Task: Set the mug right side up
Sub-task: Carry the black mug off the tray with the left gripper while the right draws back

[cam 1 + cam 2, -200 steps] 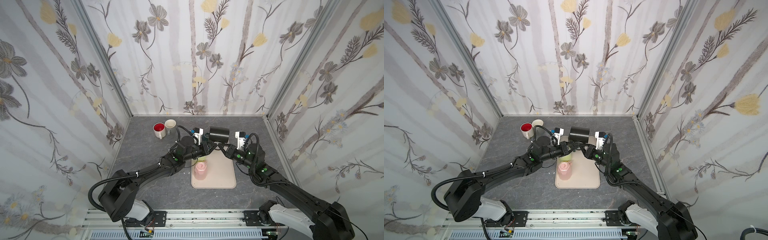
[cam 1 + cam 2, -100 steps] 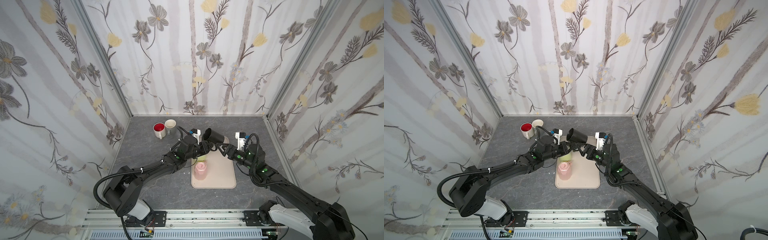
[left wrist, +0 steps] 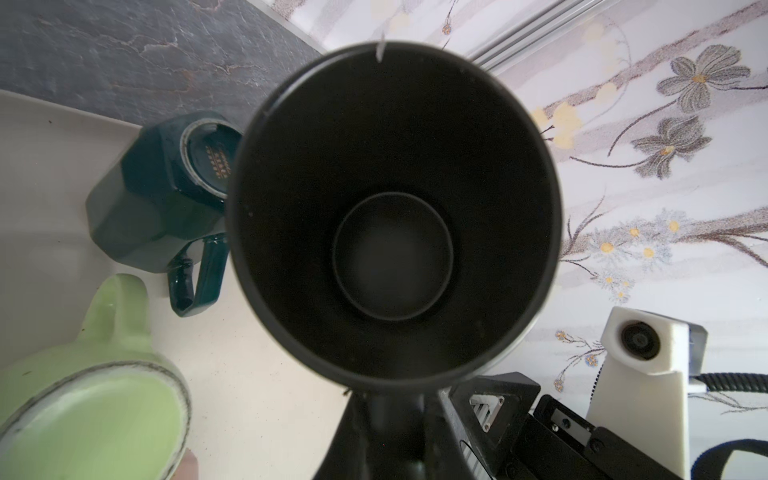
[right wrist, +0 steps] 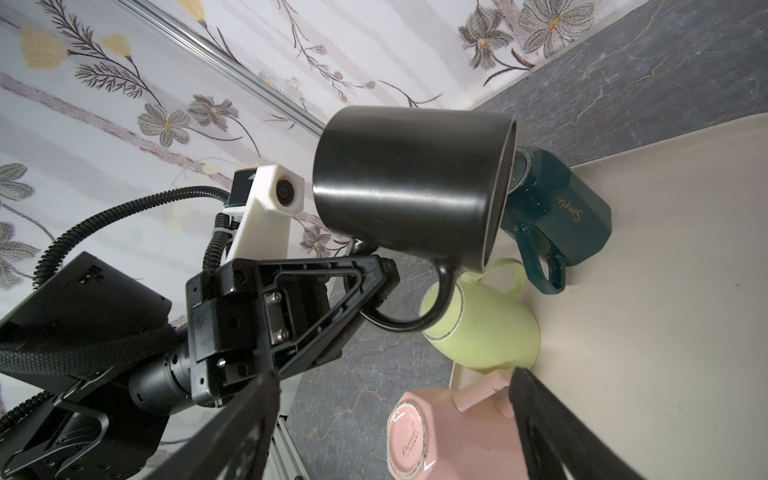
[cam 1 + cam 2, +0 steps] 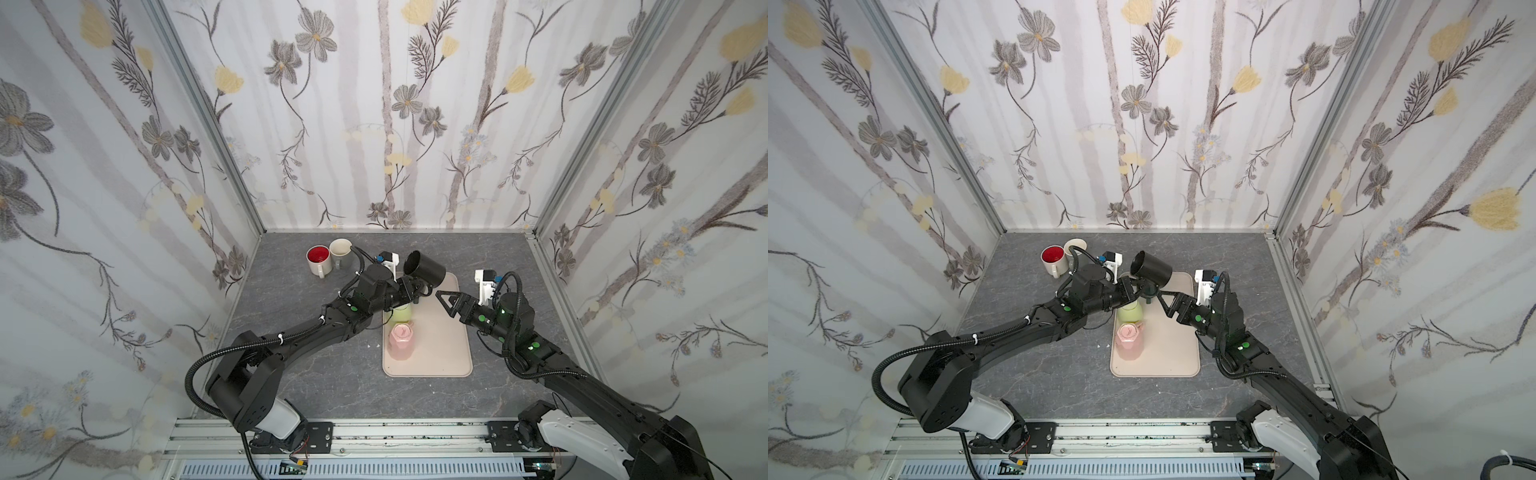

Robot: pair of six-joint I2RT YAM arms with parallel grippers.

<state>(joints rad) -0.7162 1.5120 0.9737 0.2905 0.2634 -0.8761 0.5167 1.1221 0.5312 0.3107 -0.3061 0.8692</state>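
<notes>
Bright, even, soft light, faint shadows, sharp top views, wide-angle distortion in wrist views.

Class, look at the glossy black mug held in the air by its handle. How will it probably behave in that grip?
The glossy black mug looks rigid, so it should not flex. The left hand pinches only its handle, with the body tilted off to one side, so it may pivot. Its shiny surface looks slippery.

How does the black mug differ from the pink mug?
The black mug hangs tilted in the air, its handle in the left gripper; the pink mug sits base up on the tray, untouched. The black mug is smooth-walled, the pink mug faceted. Both have handles.
</notes>
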